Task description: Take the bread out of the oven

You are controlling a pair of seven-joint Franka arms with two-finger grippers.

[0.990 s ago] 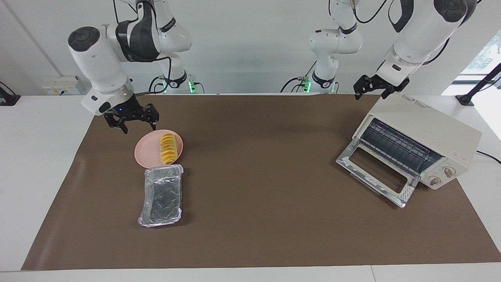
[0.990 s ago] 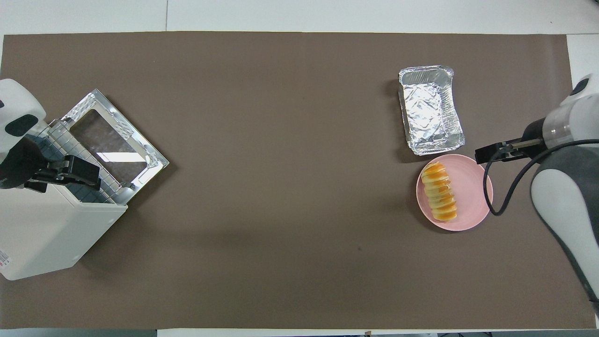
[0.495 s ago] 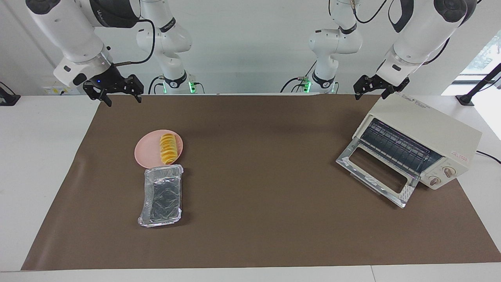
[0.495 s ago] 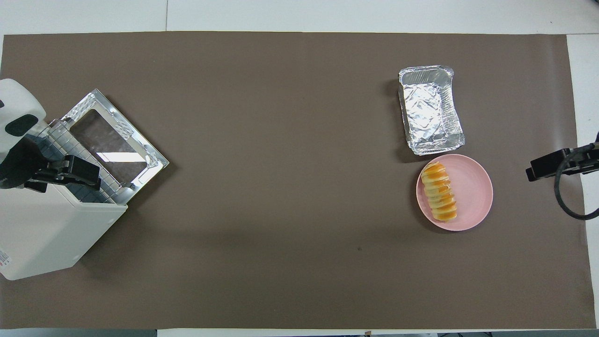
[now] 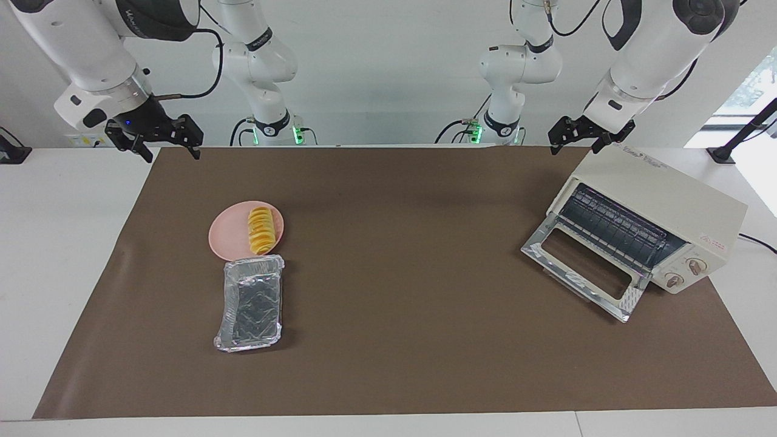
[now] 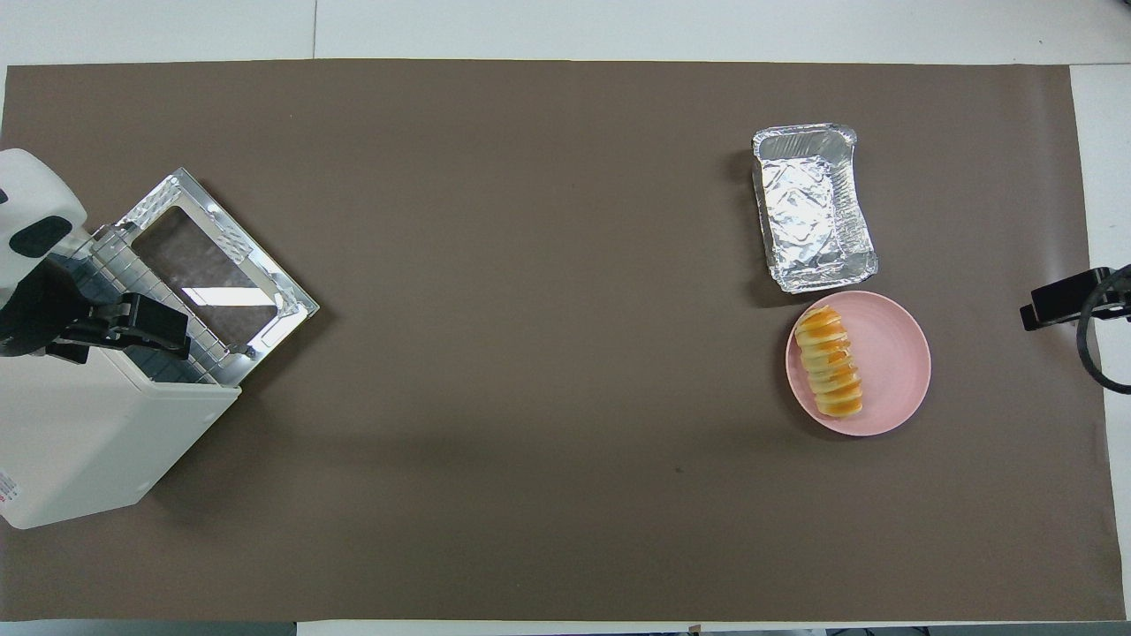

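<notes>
Bread [image 5: 260, 230] on plate [image 5: 229, 238]; foil tray [image 5: 250, 303] empty.

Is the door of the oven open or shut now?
Open. The oven door lies dropped down flat, and the bare wire rack shows inside.

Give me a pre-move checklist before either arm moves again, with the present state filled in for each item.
1. Bread out of the oven, lying on the pink plate: ok.
2. Oven rack holds nothing, door down and open: ok.
3. Right gripper open, holding nothing, up over the mat's edge at its arm's end: ok.
4. Left gripper open, holding nothing, raised above the oven's top: ok.
5. Foil tray empty, set right beside the plate, farther from the robots: ok.
6. Whether the plate and the tray touch: cannot tell.
</notes>
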